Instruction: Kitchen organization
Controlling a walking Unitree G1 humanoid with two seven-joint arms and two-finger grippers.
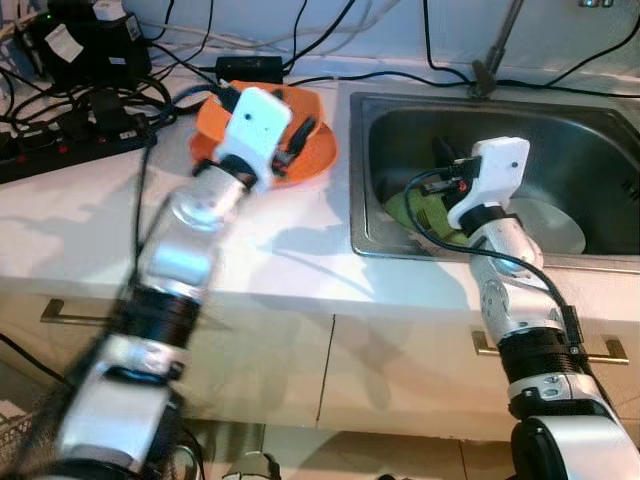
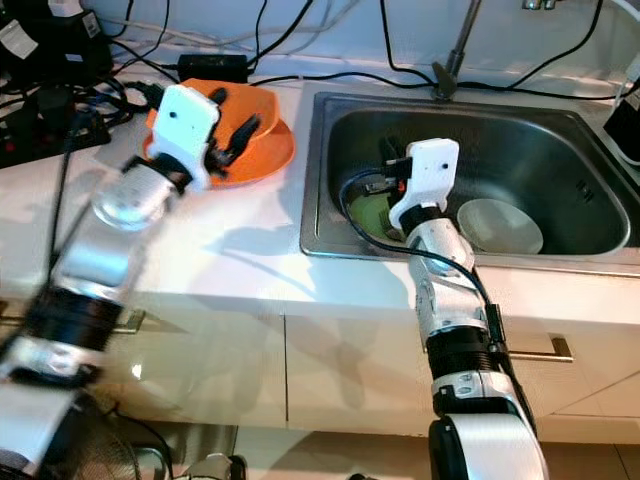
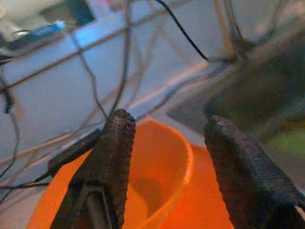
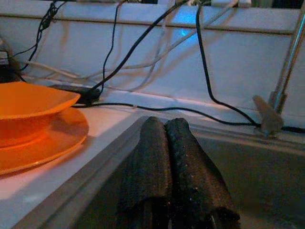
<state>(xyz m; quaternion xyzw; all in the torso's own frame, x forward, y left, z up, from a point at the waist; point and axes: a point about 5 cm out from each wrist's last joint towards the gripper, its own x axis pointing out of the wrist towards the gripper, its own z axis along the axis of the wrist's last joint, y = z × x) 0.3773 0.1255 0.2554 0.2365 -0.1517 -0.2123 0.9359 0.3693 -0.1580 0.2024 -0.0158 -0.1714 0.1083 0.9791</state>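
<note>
Left end effector [image 3: 167,143] released, fingers spread over orange bowl [image 3: 157,176]. Bowl stacked on orange plate [image 2: 265,158], on tabletop [image 2: 230,240] just beside sink [image 2: 330,245]. Right end effector [image 4: 174,162] clenched on nothing, fingers pressed together, inside sink near its plate-side wall. Green dish [image 2: 368,215] and white plate [image 2: 500,225] in sink basin.

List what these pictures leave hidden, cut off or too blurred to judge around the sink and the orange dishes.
- Green item in the sink: right pincer and its cable cover most of it in both eye views; what it is stays unclear.
- Tap: cut off by the top edge; just its stem is visible.
- Left arm: motion-blurred in the eye views.
- Orange bowl: left pincer fingers hide part of its rim in the left wrist view.
</note>
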